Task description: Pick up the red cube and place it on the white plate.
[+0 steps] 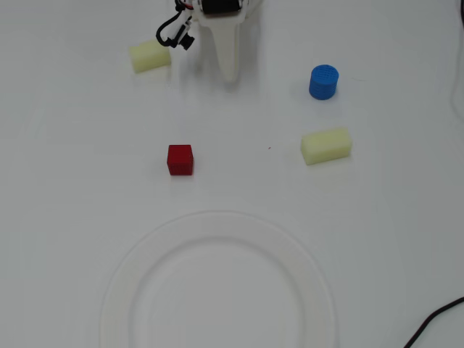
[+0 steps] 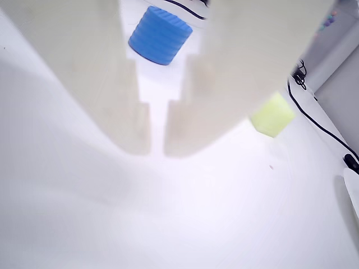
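Observation:
The red cube point(image 1: 180, 159) sits on the white table, left of centre in the overhead view and a little beyond the far rim of the white plate point(image 1: 217, 220). The plate is empty and fills the lower middle. My gripper point(image 1: 229, 72) is at the top centre, well beyond the cube and to its right, pointing toward the plate. In the wrist view my gripper point(image 2: 157, 148) has its two pale fingers almost together with only a thin slit between them, and nothing is held. The cube is out of the wrist view, but the plate's edge shows at its right edge.
A blue cylinder point(image 1: 323, 82) stands right of the gripper; in the wrist view it point(image 2: 160, 35) shows between the fingers. Two pale yellow blocks lie at the upper left point(image 1: 151, 56) and right point(image 1: 326, 145). A black cable point(image 1: 435, 326) crosses the lower right corner.

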